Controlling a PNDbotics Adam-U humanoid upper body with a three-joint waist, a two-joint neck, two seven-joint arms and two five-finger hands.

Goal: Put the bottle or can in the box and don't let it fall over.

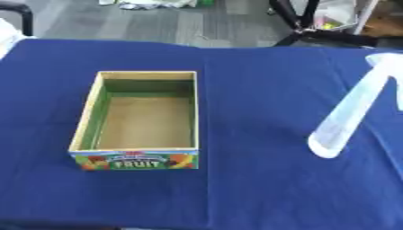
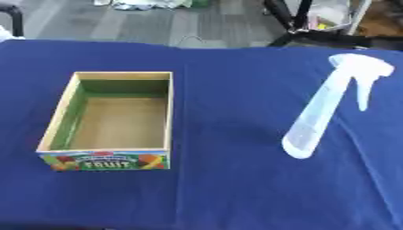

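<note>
Translucent white plastic makes up the one spray bottle [image 2: 319, 114] here, a slim tapered body with a trigger head. It stands on the right part of the counter [image 2: 228, 188] and appears leaning, its base toward the near middle and its trigger head toward the far right. Its base rests on the blue cloth [image 2: 228, 90] that covers the counter; the trigger head is cut off by the picture's edge in the left eye view and shows whole in the right eye view.

Well apart to its left sits one wooden box [image 1: 87, 121], open at the top, with green inner walls, a bare brown floor and a printed front panel reading FRUIT. The box holds nothing. Between bottle and box lies only bare blue cloth, so nothing stands between them.

Neither hand of the robot shows in either view, so whether they are wide, narrow or holding something cannot be told.

Beyond the far edge of the counter runs a grey floor [image 1: 141, 20]. On it, at the upper right, are the black legs of some frame [image 1: 295, 18], and at the upper left a black curved bar [image 1: 24, 15].
</note>
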